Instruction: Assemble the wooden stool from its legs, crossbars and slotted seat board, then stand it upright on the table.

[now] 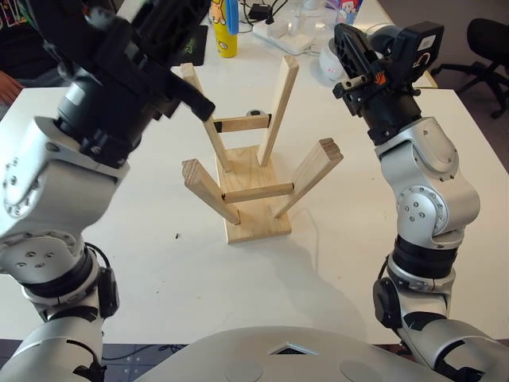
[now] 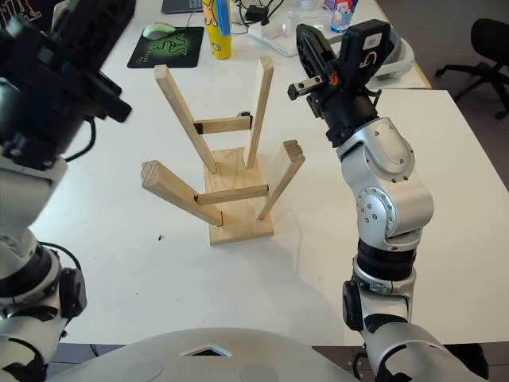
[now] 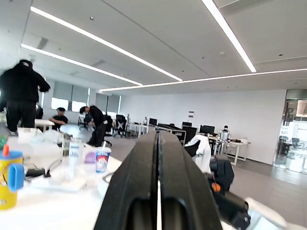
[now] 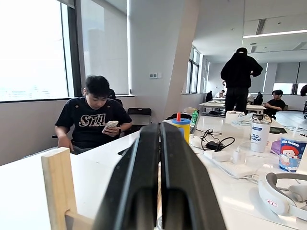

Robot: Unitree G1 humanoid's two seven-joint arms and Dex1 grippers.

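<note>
1. White cup, on the table beyond the stool: two short lines of dark lettering on its side.
2. Blue-labelled cup, also beyond the stool: cartoon figure, small lettering too fine to read.
3. Yellow bottle, behind the stool: cartoon picture, lettering illegible.
4. Mouse mat, behind the stool: green emblem.

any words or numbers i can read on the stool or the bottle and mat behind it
wooden stool: bare wood, no text.
yellow bottle: cartoon label, lettering too small to read.
mouse mat: green emblem, no legible words.
</note>
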